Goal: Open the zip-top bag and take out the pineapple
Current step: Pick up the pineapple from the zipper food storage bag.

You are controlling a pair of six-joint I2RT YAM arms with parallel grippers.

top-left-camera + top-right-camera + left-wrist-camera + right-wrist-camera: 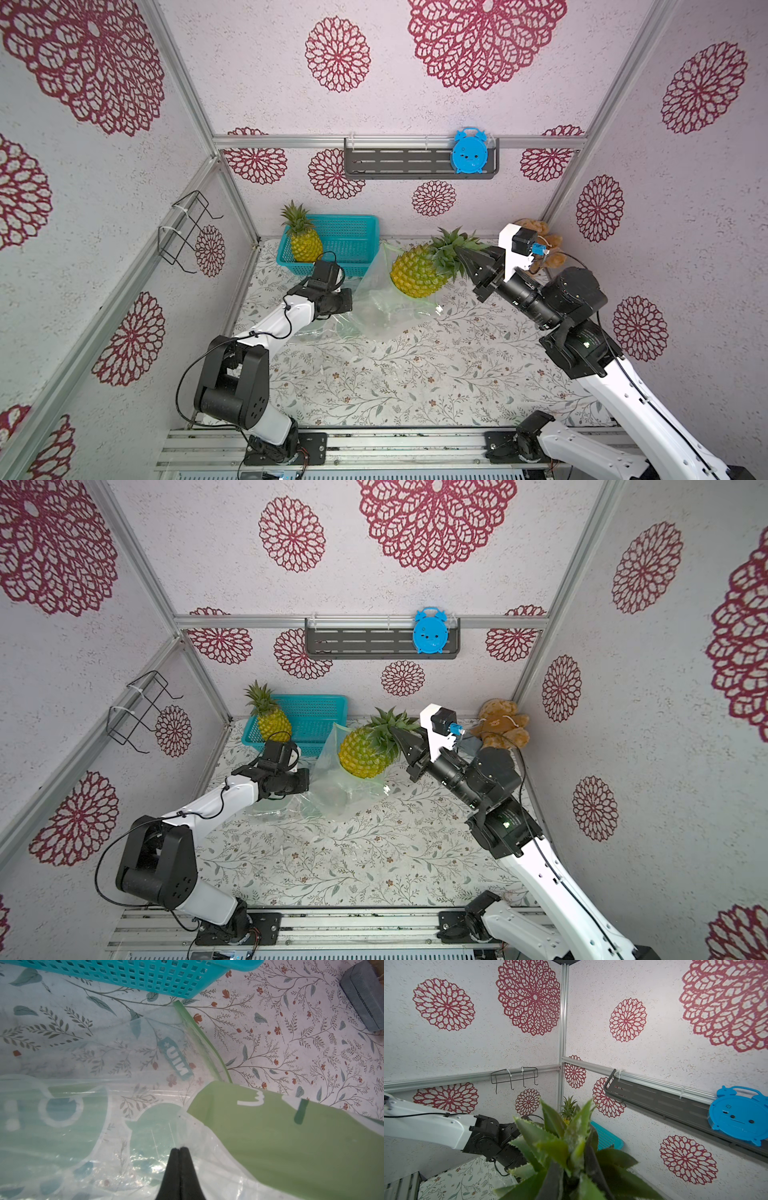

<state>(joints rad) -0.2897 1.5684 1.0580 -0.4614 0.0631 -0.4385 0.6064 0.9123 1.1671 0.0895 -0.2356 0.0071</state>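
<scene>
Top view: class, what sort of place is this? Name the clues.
Probably a robot test booth dressed like a home: silver aluminium frame, red-flower wallpapered walls, and two white-and-black robot arms.

The floral tabletop carries a teal basket at eleven o'clock, a clear zip-top bag just beside it, and a teddy bear at two o'clock

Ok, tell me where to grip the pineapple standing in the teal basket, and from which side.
Probably the leafy crown, from above: the pineapple stands upright in the basket, crown clear above the rim, while its wide body sits in the corner.
</scene>
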